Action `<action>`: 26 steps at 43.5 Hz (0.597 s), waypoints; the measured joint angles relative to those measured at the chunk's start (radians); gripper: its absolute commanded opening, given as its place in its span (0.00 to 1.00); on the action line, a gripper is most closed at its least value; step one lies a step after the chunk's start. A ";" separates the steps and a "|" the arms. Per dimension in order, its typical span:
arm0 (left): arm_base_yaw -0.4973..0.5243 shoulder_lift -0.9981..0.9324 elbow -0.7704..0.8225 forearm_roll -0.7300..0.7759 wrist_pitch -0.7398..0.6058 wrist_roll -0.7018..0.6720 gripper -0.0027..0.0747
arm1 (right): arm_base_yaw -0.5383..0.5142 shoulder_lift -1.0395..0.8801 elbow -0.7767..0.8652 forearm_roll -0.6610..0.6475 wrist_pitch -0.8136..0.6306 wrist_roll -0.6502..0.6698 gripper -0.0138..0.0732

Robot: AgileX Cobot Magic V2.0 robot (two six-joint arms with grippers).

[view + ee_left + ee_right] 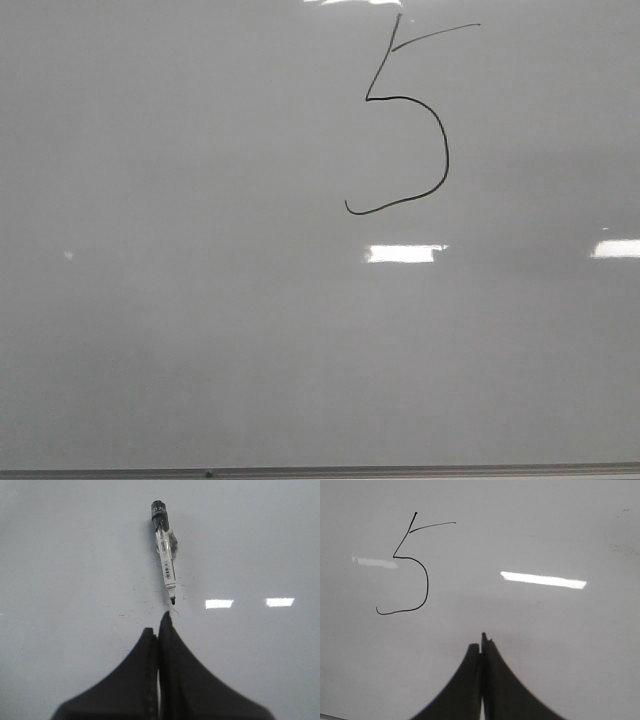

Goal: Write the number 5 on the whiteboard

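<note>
One whiteboard [200, 330], one number 5 [405, 120], one marker [165, 555], two end effectors [159, 625] [483, 639].

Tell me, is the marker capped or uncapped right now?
Uncapped. The marker lies loose on the whiteboard, bare dark tip exposed, pointing toward the shut left gripper.

The front camera is looking forward and down over the large glossy pale grey-white whiteboard [200, 330], which is filling its frame, the thin metal edge strip [320, 470] lying along the near side. The right wrist camera is looking past its dark closed tool [482, 642] at the same board, sharing the thin black hand-drawn number 5 [405, 110] with the front view. The left wrist camera is facing another patch of board, close over a white marker pen with a black cap [165, 555].
</note>
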 measured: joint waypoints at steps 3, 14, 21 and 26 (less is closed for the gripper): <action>0.000 0.000 0.000 0.000 0.000 0.000 0.01 | 0.000 0.000 0.000 -0.005 0.000 0.000 0.07; 0.000 0.000 0.000 0.000 0.000 0.000 0.01 | -0.007 -0.057 0.166 -0.015 -0.136 0.000 0.07; 0.000 0.000 0.000 0.000 0.002 0.000 0.01 | -0.008 -0.101 0.345 -0.024 -0.300 0.000 0.07; 0.000 0.000 0.000 0.000 0.002 0.000 0.01 | -0.008 -0.107 0.411 -0.026 -0.364 0.000 0.07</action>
